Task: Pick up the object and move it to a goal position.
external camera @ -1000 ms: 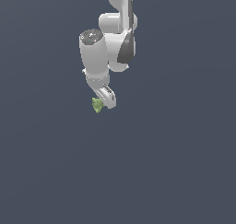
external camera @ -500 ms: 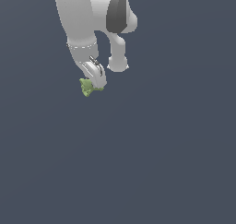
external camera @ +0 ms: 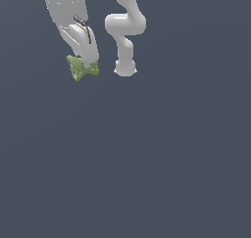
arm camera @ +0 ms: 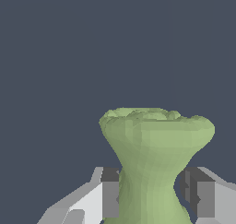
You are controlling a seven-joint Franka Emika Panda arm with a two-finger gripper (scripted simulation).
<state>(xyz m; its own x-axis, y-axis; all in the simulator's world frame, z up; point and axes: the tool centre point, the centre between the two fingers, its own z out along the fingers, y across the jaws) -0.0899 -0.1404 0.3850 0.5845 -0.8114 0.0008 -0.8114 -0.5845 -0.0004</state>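
Olive-green object point(external camera: 82, 68) is seen in the exterior view at about 10 o'clock of the frame, pinched at the tip of the white gripper point(external camera: 87, 64), lobes sticking out either side. The grip is taken at the narrow waist, likely so the flared ends resist slipping. No goal marker is shown.

Wrist view: the object point(arm camera: 154, 158) is clamped between the grey fingers point(arm camera: 109, 193), which are closed on its waist; one lobe flares out beyond the fingertips, toward 12 o'clock.

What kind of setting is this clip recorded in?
Likely a bare simulated scene, not a real room: a flat, featureless grey ground, a smooth rendered white arm, and its tool gripping a faceted green object.
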